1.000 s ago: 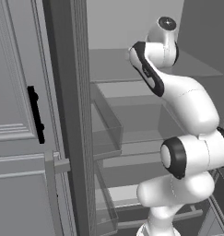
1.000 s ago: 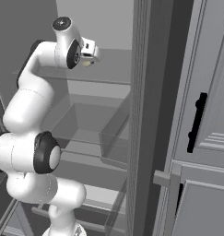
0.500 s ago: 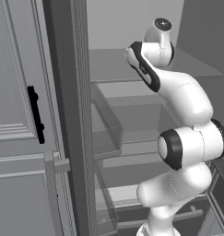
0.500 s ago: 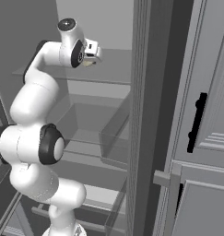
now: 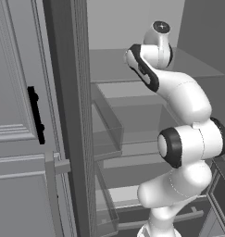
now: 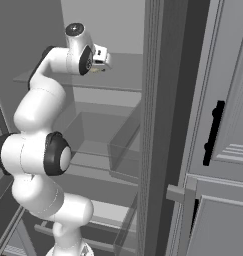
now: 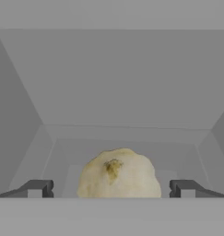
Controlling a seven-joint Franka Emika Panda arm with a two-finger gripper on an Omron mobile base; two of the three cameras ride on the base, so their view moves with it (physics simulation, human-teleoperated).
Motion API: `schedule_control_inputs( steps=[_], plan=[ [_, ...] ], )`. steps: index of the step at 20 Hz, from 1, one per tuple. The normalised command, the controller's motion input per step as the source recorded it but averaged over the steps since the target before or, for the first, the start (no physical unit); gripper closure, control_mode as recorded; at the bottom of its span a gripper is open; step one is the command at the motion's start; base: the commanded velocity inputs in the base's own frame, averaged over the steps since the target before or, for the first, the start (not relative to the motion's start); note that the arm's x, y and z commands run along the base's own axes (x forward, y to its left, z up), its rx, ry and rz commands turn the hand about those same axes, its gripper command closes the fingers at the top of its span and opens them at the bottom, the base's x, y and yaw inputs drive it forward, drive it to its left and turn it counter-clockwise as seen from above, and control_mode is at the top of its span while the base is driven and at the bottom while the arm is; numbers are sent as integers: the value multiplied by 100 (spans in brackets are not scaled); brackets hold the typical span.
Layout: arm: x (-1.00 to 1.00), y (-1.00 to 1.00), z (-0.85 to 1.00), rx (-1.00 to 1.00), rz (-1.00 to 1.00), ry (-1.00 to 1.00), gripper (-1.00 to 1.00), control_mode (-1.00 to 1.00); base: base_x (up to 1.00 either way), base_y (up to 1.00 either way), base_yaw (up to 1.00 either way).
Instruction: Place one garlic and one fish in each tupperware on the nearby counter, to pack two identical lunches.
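Note:
A pale, knobbly garlic (image 7: 119, 173) lies on a grey fridge shelf (image 7: 132, 136), straight ahead in the hand view. My gripper (image 7: 111, 189) is open, and its two dark fingertips (image 7: 37, 189) stand wide to either side of the bulb without touching it. From the right base view the gripper (image 6: 100, 62) is reaching over the upper shelf, with a bit of the yellowish garlic (image 6: 96, 70) just under it. In the left base view the arm's wrist (image 5: 159, 37) covers the hand. The fish, the tupperware and the counter are out of view.
I am facing an open fridge with grey shelves (image 5: 128, 88) and a clear drawer (image 6: 100, 135) below the arm. The fridge's dark side wall (image 5: 70, 115) stands close on one side. A grey cabinet door has a black handle (image 6: 213, 132).
The arm has leaned a little further into the fridge, bringing the hand closer over the upper shelf. The jaws have stayed wide open.

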Motion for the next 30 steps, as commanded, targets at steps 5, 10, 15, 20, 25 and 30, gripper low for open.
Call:
schedule_control_inputs(
  steps=[5,10,15,20,25,30],
  plan=[
    [5,0,-17,0,0,0,-100,-100,0,0,0],
    [6,0,-8,0,0,0,100,-100,0,0,0],
    [0,0,0,0,0,0,100,-100,0,0,0],
    [-69,-9,0,4,0,-20,100,-100,0,0,0],
    [-100,-27,0,13,0,-59,100,-100,0,0,0],
    [-100,-27,12,14,0,-43,100,-100,0,0,0]
  ],
)
